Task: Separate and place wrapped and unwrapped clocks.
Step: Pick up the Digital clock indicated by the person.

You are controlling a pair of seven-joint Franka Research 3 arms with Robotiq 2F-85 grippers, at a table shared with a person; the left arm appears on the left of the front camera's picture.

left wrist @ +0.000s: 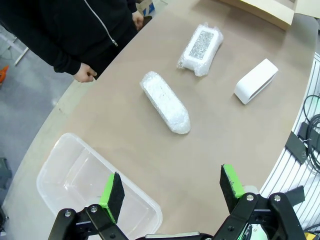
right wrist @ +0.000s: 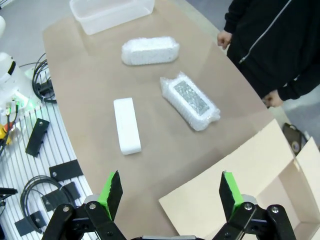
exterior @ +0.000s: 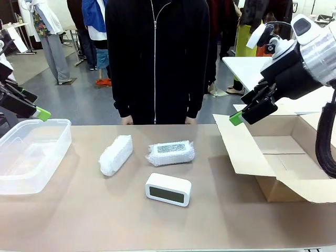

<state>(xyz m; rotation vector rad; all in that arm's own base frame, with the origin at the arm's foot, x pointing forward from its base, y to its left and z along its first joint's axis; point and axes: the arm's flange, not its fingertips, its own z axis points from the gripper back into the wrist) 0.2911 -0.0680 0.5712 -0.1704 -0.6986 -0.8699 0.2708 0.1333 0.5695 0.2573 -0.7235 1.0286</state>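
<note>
A tan table holds all three clocks near its middle, none of them sorted yet. One bubble-wrapped bundle lies at an angle towards the robot's left. A second bubble-wrapped bundle lies just beside it to the right, with a dark speckled panel showing through the wrap. The bare white clock stands nearer the robot, apart from both bundles, its dark face blank. A clear plastic tub sits empty at the left end of the table. An open cardboard box sits at the right end with a flap spread over the tabletop. The left gripper hangs above the tub's near corner with its green-padded jaws spread wide and nothing between them. The right gripper hovers over the box flap, jaws likewise wide apart and empty. A person in a black zipped jacket stands at the far edge, hands at the table's rim. The task appears to be at its start, before the first pick. The next move probably calls for one arm to lower over a clock and straddle its narrow width. Which container takes which kind cannot be told. No brand, label or legible writing shows anywhere.
</note>
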